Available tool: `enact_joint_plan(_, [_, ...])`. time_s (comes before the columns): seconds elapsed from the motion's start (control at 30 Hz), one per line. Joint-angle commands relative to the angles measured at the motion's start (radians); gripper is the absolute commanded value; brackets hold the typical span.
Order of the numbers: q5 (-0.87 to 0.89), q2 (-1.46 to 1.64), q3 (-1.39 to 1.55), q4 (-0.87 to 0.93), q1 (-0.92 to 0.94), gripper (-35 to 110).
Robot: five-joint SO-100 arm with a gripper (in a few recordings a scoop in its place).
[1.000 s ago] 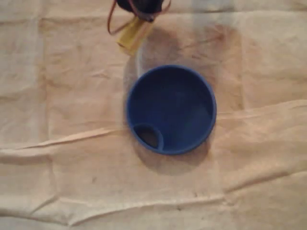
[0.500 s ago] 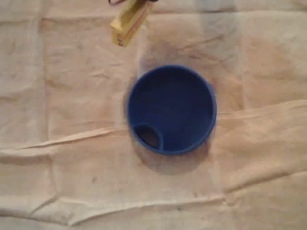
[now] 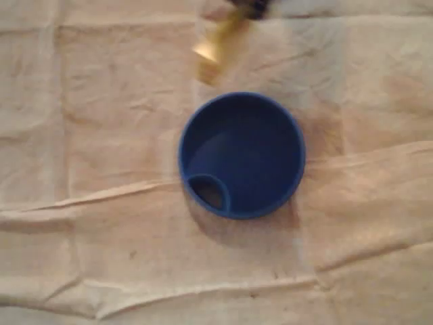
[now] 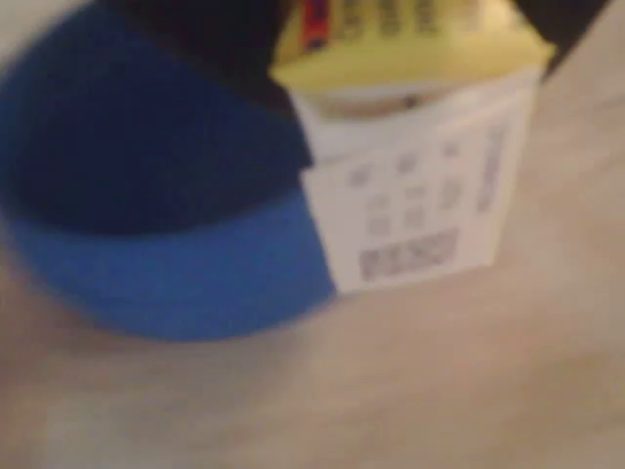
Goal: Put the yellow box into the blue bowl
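Gripper clamps the box, which hangs near the cloth's top edge, short of the bowl; released here or swung low, it would likely clip the rim and miss

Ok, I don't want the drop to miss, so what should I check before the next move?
1. Box gripped: ok, the gripper holds it.
2. Box over bowl: not ok, in the overhead view it hangs beyond the rim, toward the picture's top.
3. Bowl upright: ok.
4. Bowl free inside: ok, nothing lies in it.
5. Box height above the rim: cannot tell, both views are blurred.
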Motion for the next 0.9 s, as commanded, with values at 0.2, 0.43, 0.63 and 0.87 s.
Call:
enact_joint_plan(0.2, [0.336, -0.179, -0.380, -0.110, -0.040, 0])
enact_joint_plan(0.43, [0.376, -0.387, -0.552, -0.038, -0.014, 0])
enact_joint_plan(0.63, [0.479, -0.494, -0.707, -0.052, -0.025, 0])
enact_joint_plan(0.87, [0.523, -0.644, -0.839, -0.054, -0.025, 0])
